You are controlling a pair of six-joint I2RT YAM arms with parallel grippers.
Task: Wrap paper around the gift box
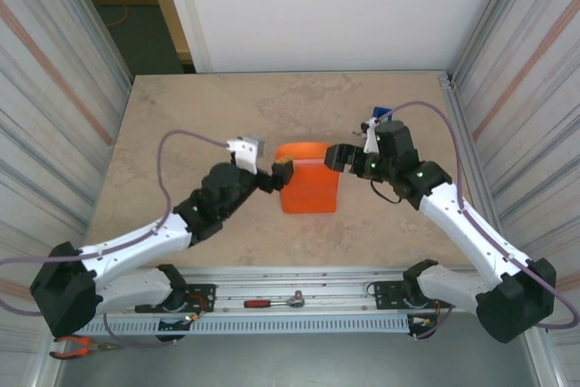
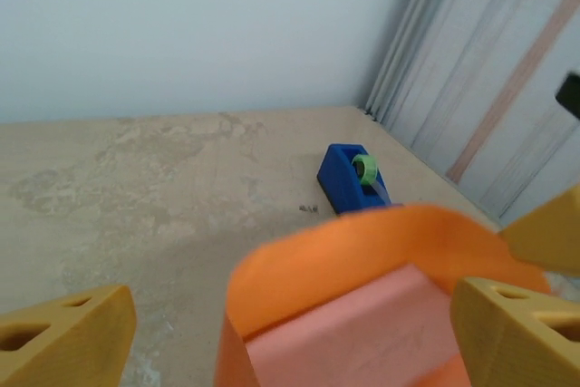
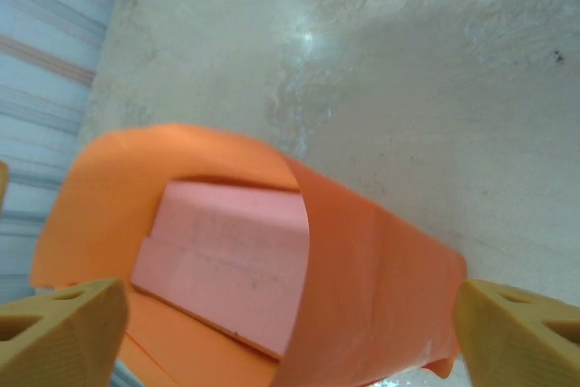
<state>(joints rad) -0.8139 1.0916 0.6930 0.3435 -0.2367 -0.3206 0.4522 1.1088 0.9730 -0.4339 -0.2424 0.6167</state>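
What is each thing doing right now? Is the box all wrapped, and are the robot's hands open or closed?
gift box, lying flat inside the paper, pink top showing.
paper, curled up over the box, not closed.
left hand, open, at the paper's left side.
right hand, open, at the paper's right side.
tape dispenser, upright, green roll in it.

The left arm and right arm wear white shells between bulky black joints and bases. A thin purple-grey cable loops off each. Small green lights dot the joints. The left pincer and right pincer are black, with mustard-yellow fingers pierced by triangular holes.
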